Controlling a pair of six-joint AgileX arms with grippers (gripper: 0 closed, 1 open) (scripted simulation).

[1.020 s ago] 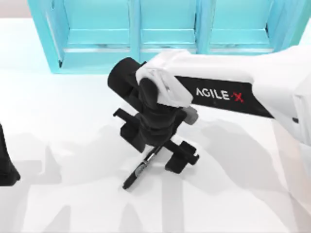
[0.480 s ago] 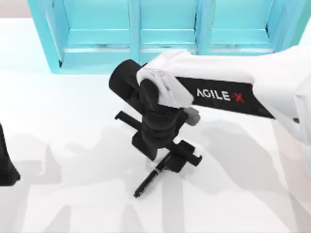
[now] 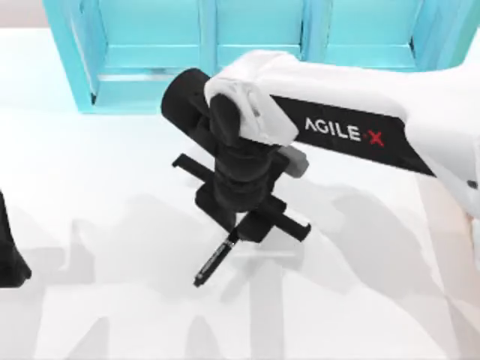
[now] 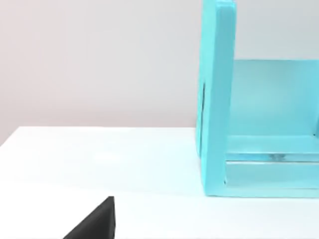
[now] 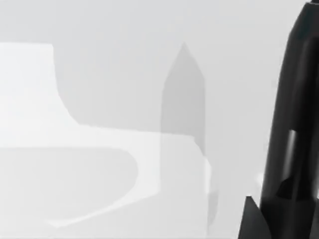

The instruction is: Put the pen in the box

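Right gripper [image 3: 238, 234] now raised mid-table, jaws clamped on slim black silver-banded pen [image 3: 214, 260]; pen off white table [image 3: 90, 187], hanging tilted. Next: carry to box. Left arm parked far left.

White table [image 3: 90, 172] crossed by soft grey shadows, light-blue shelf unit [image 3: 247, 52] with three compartments along its far edge, plain pale wall [image 4: 99, 59] behind.

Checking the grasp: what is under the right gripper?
Under the right gripper, the pen slants out over the white table. Its upper end is covered by the jaws.
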